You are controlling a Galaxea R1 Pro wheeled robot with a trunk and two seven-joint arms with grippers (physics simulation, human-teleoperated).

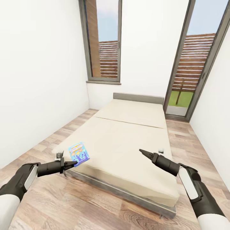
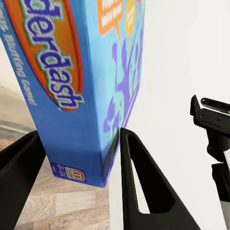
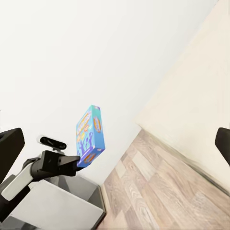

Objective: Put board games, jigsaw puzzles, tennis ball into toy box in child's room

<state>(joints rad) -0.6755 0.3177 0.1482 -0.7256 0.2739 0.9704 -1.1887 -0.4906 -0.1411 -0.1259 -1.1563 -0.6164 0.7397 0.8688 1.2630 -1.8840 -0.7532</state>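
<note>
Holding the blue board game (image 1: pixel 79 153) by its lower edge in my left gripper (image 1: pixel 72 164), fingers (image 2: pixel 143 187) clamped on both faces. Box upright, raised off the bed (image 1: pixel 127 140), over its near left corner. My right gripper (image 1: pixel 143 152) hangs above the mattress near its right side, empty; from the wrist view its jaws stand wide.

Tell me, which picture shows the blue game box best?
The left wrist view: the blue game box is close up, its printed lettering readable, pinched at one edge in the left pincer. The head view shows it small over the bed's near left corner. The right wrist view shows it whole but distant.
</note>
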